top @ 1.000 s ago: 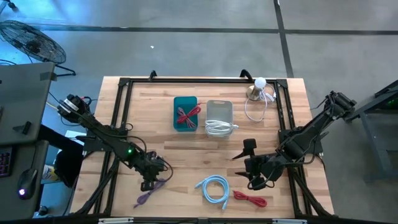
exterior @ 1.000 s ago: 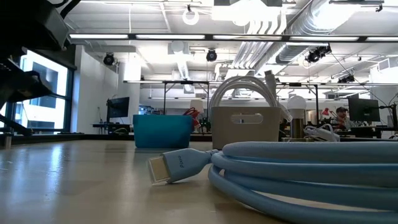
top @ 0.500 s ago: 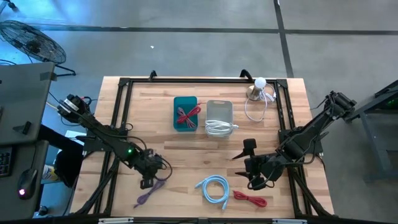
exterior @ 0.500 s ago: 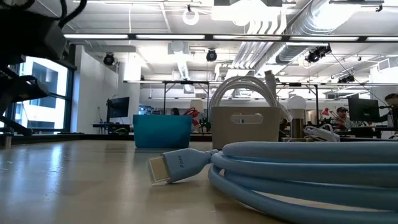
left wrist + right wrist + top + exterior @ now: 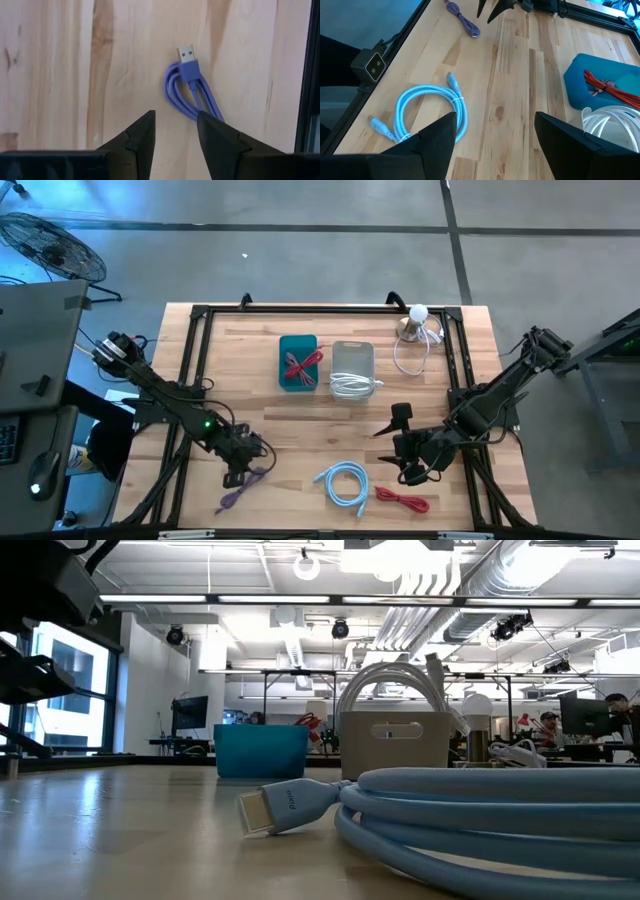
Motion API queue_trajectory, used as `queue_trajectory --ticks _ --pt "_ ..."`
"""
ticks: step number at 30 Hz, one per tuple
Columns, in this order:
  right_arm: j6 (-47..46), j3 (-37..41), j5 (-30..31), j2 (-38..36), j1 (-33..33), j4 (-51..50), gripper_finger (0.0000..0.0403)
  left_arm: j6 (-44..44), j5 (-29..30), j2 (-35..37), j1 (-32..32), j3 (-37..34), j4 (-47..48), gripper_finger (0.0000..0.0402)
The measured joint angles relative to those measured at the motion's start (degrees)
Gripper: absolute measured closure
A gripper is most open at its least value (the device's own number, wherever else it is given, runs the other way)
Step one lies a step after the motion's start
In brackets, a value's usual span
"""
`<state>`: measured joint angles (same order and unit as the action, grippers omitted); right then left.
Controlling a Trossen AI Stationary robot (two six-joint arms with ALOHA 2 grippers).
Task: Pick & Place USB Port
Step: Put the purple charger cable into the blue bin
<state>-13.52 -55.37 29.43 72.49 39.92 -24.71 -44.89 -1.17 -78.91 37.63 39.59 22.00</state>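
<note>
purple usb cable (image 5: 189,86) lies just ahead of the open, empty left claw (image 5: 175,131).

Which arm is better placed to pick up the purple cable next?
Left. The left gripper hovers open right by the purple cable, which lies loose on the table. The right gripper waits across the table, nearer the light blue cable.
</note>
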Motion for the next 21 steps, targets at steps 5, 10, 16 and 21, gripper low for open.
queue_trajectory --ticks 5,10,16,21 --pt "-0.61 0.0 -0.01 0.0 0.0 -0.02 0.0142 1.03 -1.25 0.0 0.0 0.0 -1.06 0.0259" --pt "-0.63 0.0 -0.02 0.0 0.0 -0.02 0.0142 1.15 0.29 0.0 -0.12 0.0 -0.87 0.0259" --pt "-0.61 0.0 -0.02 0.0 0.0 -0.03 0.0142 3.92 0.47 0.0 -0.11 0.0 -1.05 0.0259" --pt "-0.63 0.0 -0.02 0.0 0.0 -0.03 0.0142 0.13 -1.23 0.0 -0.11 0.0 -1.31 0.0259"
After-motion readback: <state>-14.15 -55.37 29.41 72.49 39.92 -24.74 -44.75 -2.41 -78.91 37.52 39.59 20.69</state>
